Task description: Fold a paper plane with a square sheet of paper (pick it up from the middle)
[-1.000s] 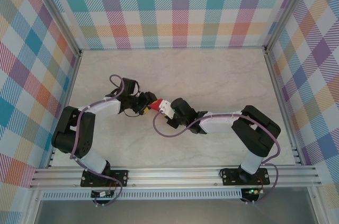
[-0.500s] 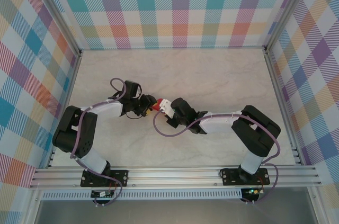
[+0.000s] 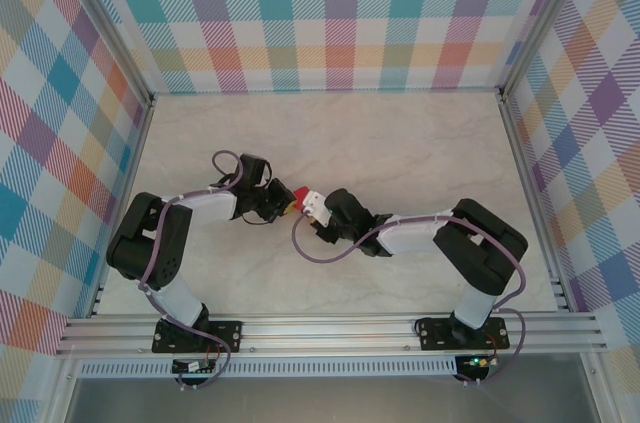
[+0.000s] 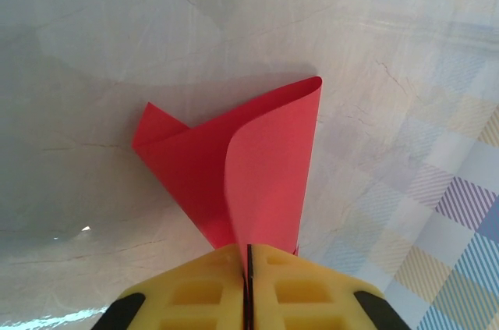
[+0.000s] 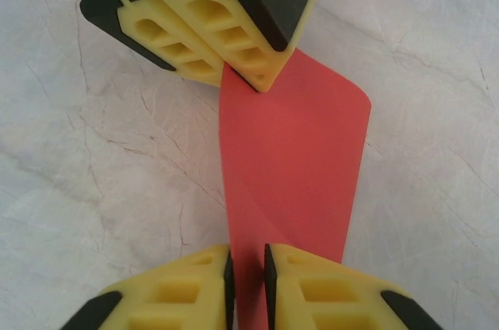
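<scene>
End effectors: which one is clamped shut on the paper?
The left end effector, jaws pressed together on the paper; the right end effector shows a gap.

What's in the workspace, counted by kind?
paper: 1
grippers: 2, left gripper and right gripper
total: 3

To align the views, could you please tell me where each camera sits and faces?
Top external: above and behind, looking down on table, arms, paper.
Left wrist: on its arm, looks past left gripper at paper.
Right wrist: on its arm, looks past right gripper at paper and left gripper.
Shared: all three show the paper.
</scene>
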